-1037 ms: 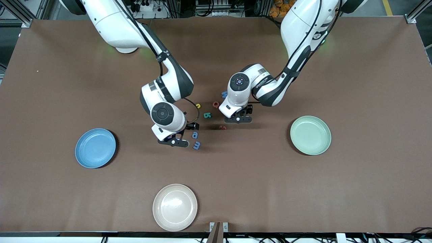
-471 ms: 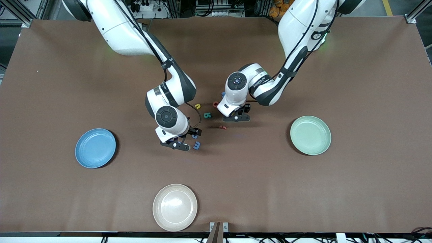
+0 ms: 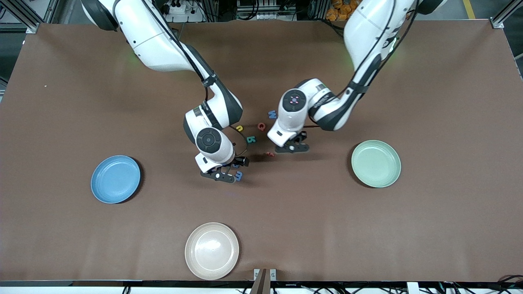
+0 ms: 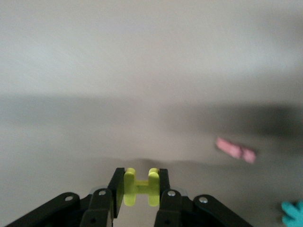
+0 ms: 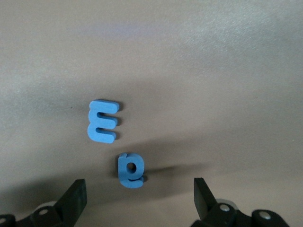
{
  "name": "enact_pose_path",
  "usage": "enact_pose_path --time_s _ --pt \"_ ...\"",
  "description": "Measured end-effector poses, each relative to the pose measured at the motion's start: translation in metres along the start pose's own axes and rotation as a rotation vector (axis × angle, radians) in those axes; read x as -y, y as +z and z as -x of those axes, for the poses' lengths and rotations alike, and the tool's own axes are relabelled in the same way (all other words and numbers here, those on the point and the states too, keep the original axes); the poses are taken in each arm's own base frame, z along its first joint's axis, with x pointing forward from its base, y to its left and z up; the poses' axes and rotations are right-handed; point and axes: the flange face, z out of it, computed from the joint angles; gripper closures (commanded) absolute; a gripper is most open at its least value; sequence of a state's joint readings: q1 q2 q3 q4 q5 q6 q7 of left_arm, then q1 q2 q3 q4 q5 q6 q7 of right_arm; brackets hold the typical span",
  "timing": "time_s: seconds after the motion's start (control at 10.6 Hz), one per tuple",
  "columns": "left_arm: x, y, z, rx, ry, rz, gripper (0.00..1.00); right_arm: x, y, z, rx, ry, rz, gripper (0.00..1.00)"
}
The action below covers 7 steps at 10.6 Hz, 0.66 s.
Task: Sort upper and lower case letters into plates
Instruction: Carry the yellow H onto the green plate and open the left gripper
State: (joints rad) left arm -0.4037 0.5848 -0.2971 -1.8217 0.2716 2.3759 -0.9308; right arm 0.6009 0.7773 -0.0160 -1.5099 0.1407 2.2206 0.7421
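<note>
The left hand (image 4: 137, 191) grips a yellow H (image 4: 138, 186) over the bench (image 3: 367, 228) — the right hand (image 5: 139, 198), jaws wide, hangs over a blue m (image 5: 102, 121) and a blue a (image 5: 130, 170).

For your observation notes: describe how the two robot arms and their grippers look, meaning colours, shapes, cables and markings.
Both arms are glossy white with rounded shells, dark grey joint sections and round dark wrist caps. Black cables run along each. The left gripper and right gripper are black, two-fingered, with silver screws.
</note>
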Motion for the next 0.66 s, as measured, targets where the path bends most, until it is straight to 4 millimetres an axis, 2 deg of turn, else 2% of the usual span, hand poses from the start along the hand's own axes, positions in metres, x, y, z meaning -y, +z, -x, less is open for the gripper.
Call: enact_pose_path --time_s 0.28,0.38,0.47,0.66 --pt "0.078 -0.076 -0.058 -0.025 -0.022 -0.040 1.00 0.005 0.007 0.005 0.001 -0.011 0.004 0.00" --pt "0.109 -0.093 -0.075 -0.029 -0.018 -0.055 1.00 0.006 0.011 0.007 0.001 -0.016 0.007 0.00" --pt "0.144 -0.102 -0.092 -0.024 -0.020 -0.070 1.00 0.006 0.013 0.007 -0.001 -0.018 0.009 0.00" --pt "0.204 -0.098 -0.116 -0.002 -0.022 -0.083 1.00 0.007 0.017 0.007 -0.004 -0.019 0.007 0.00"
